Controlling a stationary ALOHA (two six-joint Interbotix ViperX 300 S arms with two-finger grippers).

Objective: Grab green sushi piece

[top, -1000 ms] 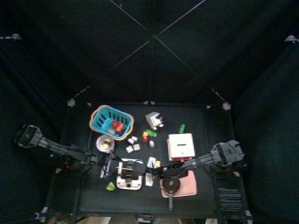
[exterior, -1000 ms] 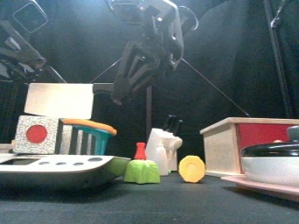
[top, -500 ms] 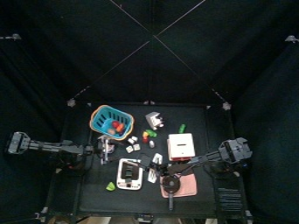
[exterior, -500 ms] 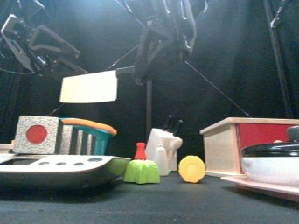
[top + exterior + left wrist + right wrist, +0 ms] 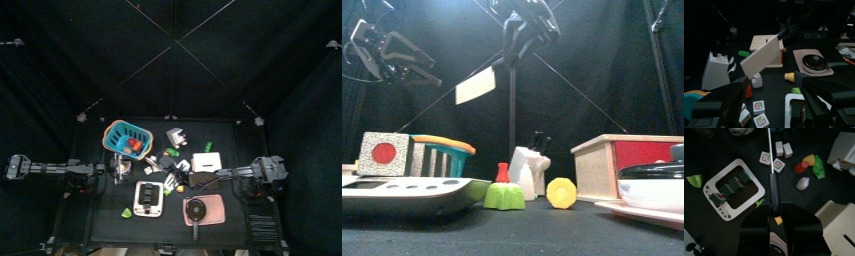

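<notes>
Overhead, right gripper [image 5: 771,203] fingers clamp a toy cleaver [image 5: 476,87] above the table middle; left gripper [image 5: 767,107] fingers spread wide, empty.

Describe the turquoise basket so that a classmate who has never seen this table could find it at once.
From above, find the black table and go to its back left corner. There stands the turquoise basket. It is the only container with slatted walls, it has an orange rim, and something red lies inside it.
</notes>
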